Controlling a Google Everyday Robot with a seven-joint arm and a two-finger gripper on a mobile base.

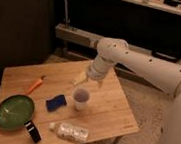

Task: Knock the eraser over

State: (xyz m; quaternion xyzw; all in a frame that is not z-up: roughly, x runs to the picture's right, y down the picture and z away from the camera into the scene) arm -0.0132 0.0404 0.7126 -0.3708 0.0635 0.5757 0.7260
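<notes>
The eraser (33, 131) is a small black block with a pale band at its upper end. It sits at the front left of the wooden table (114, 107), right beside the green bowl (13, 112). My gripper (81, 78) hangs above the middle of the table, just above and slightly right of the white cup (81, 98). It is far from the eraser, up and to the right of it. The white arm reaches in from the right.
A blue sponge pad (56, 102) lies left of the cup. A carrot (35, 84) lies at the left. A clear plastic bottle (70, 131) lies on its side at the front edge. A dark cabinet stands at the left, shelving behind.
</notes>
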